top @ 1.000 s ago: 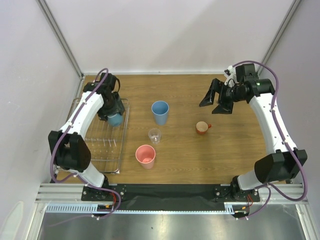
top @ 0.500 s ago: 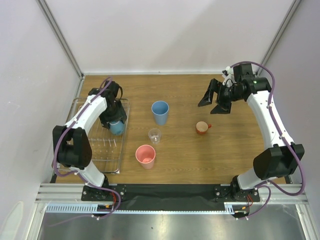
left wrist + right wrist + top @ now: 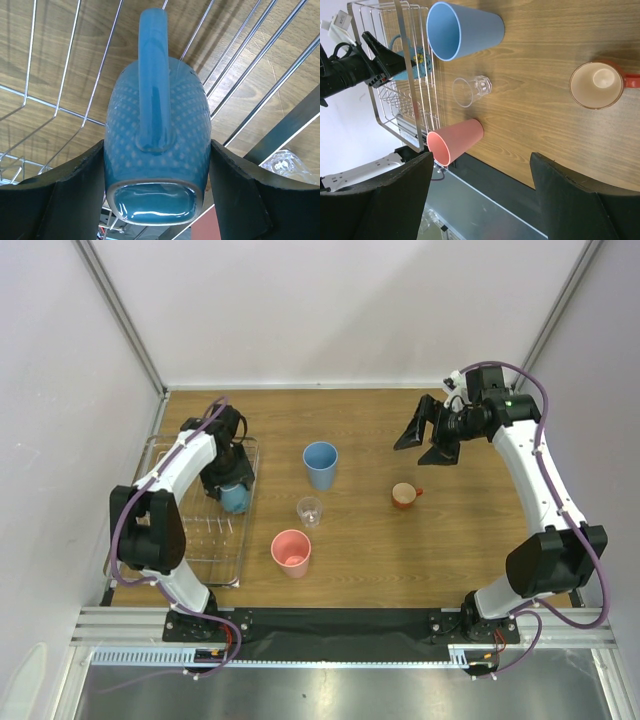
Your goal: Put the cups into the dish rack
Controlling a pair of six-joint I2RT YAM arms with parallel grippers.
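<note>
My left gripper [image 3: 232, 492] is shut on the blue-grey mug [image 3: 157, 145], held upside down with its handle facing the camera, low over the back right part of the dish rack [image 3: 180, 540]. On the wood stand the light-blue tumbler [image 3: 320, 462], the clear glass [image 3: 310, 511], the pink tumbler [image 3: 291, 551] and the orange mug [image 3: 404, 495]. My right gripper [image 3: 422, 438] hangs open above the table at the back right, holding nothing. Its wrist view looks down on the orange mug [image 3: 597, 85], the light-blue tumbler [image 3: 465, 30] and the pink tumbler [image 3: 457, 140].
The rack's wires [image 3: 280, 82] run close under and beside the mug. The rack sits against the left wall frame. A black strip and a metal rail run along the near table edge between the arm bases.
The left arm has carried the mug a little toward the near side and lower into the rack. The right gripper has drifted slightly back, still open.
</note>
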